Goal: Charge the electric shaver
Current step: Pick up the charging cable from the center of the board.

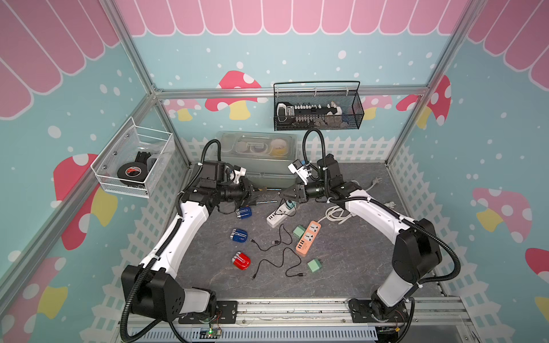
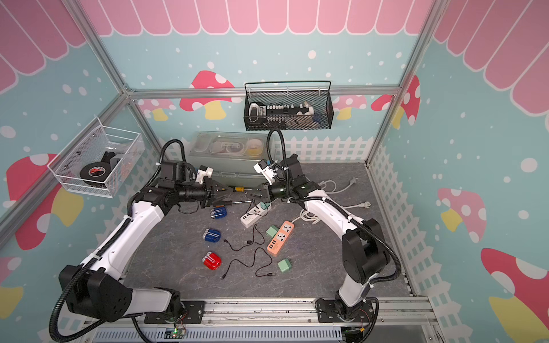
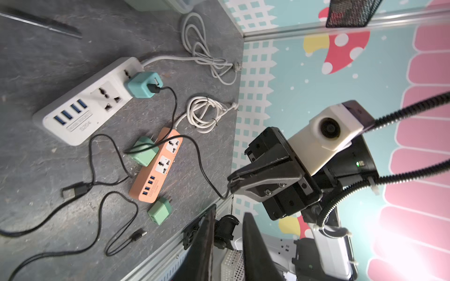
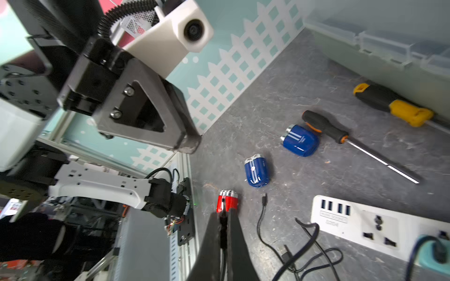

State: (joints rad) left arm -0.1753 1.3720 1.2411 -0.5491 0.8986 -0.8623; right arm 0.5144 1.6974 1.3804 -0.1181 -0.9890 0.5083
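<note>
**Step in hand (judged): passing the charging cable from the right gripper to the left.** The right gripper [image 3: 231, 183] was clamped on the free end of the black charging cable [image 3: 194, 150]. The cable's other end sat in the teal adapter [image 3: 141, 85] on the white power strip [image 3: 80, 107]. The left gripper [image 3: 229, 215] faced it, jaws slightly parted and empty. On the table [image 1: 341, 267] lay the near blue shaver [image 1: 243, 213], the second blue shaver [image 1: 239, 235] and the red shaver [image 1: 241, 260]. All were short, rounded and silver-headed, and no port was visible. The next move probably called for closing the left gripper on the cable and letting go with the right.
</note>
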